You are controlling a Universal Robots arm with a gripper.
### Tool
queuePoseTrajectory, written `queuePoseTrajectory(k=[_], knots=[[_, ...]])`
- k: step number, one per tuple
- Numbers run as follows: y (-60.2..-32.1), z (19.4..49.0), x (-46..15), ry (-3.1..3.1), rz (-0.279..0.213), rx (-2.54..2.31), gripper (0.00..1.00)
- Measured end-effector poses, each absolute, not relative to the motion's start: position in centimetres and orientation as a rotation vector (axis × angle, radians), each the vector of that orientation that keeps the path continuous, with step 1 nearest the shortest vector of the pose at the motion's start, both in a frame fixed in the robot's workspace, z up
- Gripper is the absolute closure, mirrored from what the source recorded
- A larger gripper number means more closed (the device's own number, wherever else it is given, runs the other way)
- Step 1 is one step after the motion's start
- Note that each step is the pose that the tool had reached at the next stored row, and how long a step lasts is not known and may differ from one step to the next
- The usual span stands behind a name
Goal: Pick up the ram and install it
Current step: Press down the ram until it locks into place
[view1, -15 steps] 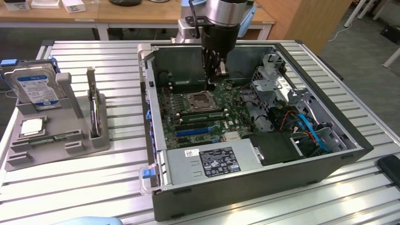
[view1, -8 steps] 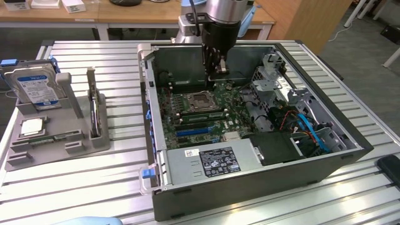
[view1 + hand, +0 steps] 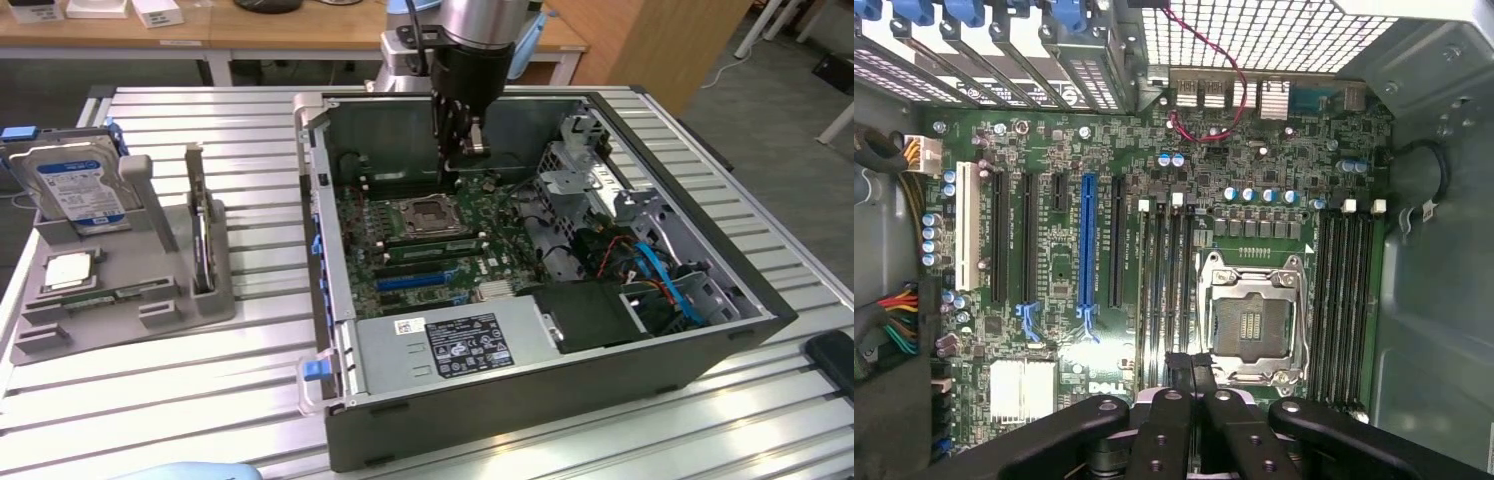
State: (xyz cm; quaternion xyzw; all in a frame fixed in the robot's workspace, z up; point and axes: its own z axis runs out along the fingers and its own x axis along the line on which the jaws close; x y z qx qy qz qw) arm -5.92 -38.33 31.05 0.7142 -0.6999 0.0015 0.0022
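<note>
End effector (image 3: 466, 150) closed above motherboard (image 3: 414, 245); ram (image 3: 200, 250) well apart in holder (image 3: 120, 300).

Cut off by the exterior view's upper edge: the arm (image 3: 474, 30). Hidden in the stand's (image 3: 120, 310) slots: lower edges of the ram (image 3: 200, 255) and the drive (image 3: 80, 190). Too small to read: print on the label (image 3: 467, 345). Cropped at that view's borders, not identifiable: a pale blue shape (image 3: 187, 470), a black shape (image 3: 830, 365). Cut by the wrist view's border: rear of the gripper (image 3: 1194, 365).

The claw (image 3: 1194, 375), fingers pressed together, hangs over a green motherboard (image 3: 1254, 160). An empty processor socket (image 3: 1251, 318) sits beside black memory slots (image 3: 1164, 290)
</note>
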Motion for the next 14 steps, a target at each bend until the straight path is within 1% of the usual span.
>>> queuePoseTrajectory(k=[10,14], knots=[[-38.33,31.04,-5.92,-2.197,0.005,2.240,0.90],[-38.33,30.98,-5.92,-2.266,0.004,2.170,0.90]])
